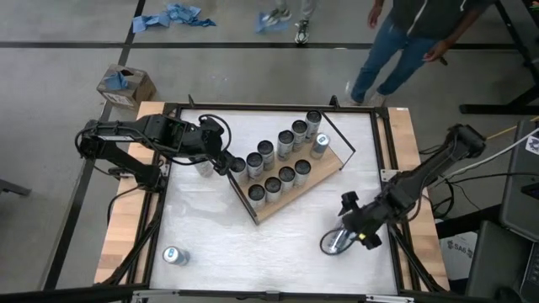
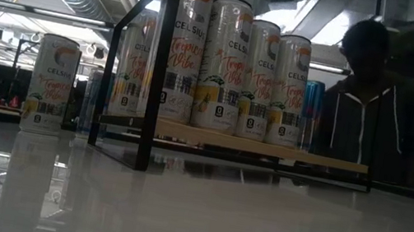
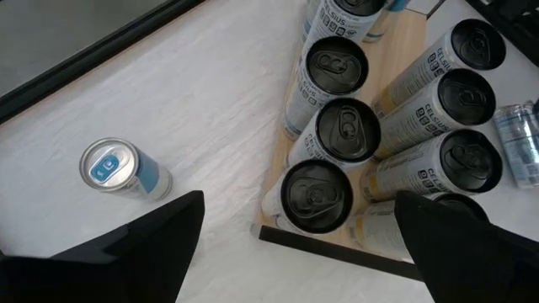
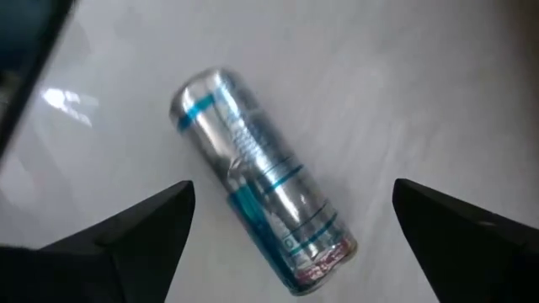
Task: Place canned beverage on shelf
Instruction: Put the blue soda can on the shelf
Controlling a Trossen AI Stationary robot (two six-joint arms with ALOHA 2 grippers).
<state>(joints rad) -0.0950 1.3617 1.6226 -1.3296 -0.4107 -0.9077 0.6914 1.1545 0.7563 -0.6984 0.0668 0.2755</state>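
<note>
Under the right wrist camera alone, a silver-blue can [image 4: 261,220] lies sideways.

The table [image 1: 278,244] is evenly and brightly lit from above in the high view, with only soft shadows cast. In the low view, ceiling lamps at upper left and upper right give backlight: a person [image 2: 373,117] at right is reduced to a dark silhouette, and glare is mirrored on the tabletop. A silver can [image 4: 261,215] is rendered slightly blurred.
</note>
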